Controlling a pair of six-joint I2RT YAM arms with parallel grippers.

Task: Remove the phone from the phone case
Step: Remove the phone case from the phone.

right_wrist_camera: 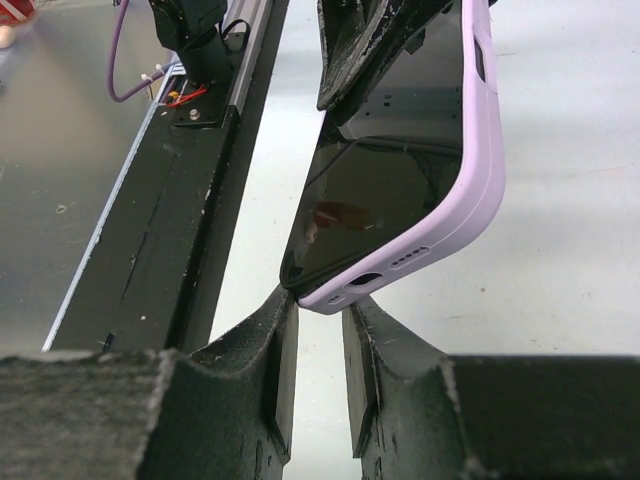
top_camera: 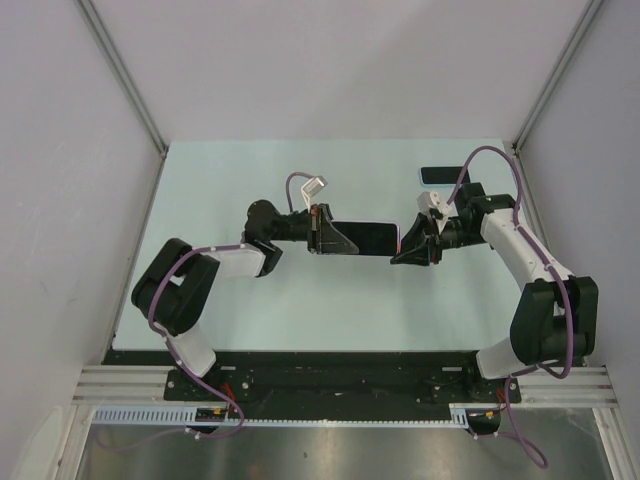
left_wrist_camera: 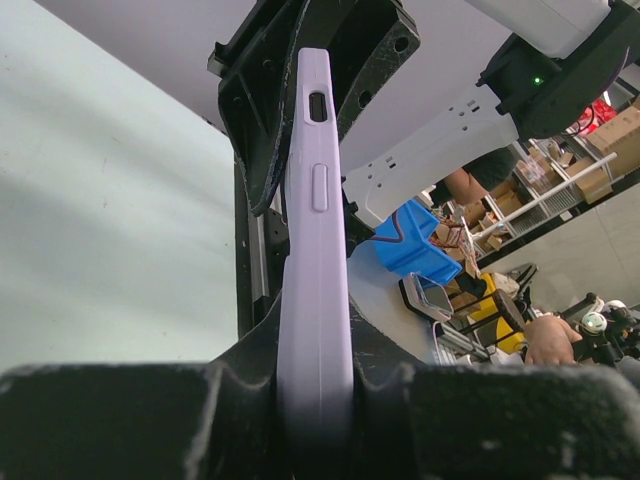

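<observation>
A phone (top_camera: 358,238) with a dark screen (right_wrist_camera: 385,170) sits in a lilac phone case (right_wrist_camera: 472,200) and hangs above the middle of the table between both arms. My left gripper (top_camera: 325,236) is shut on its left end. In the left wrist view the case's edge (left_wrist_camera: 315,250) runs up from between the clamped fingers (left_wrist_camera: 315,400). My right gripper (right_wrist_camera: 320,300) is at the opposite end. Its jaws stand narrowly apart, pinching the case's bottom corner at the fingertips. One tip meets the screen's edge and the other the case beside the charging port.
A small dark flat object (top_camera: 441,176) lies at the table's far right. The black base rail (right_wrist_camera: 190,190) runs along the near edge. Pale green tabletop (top_camera: 230,180) surrounds the arms, with grey walls on three sides.
</observation>
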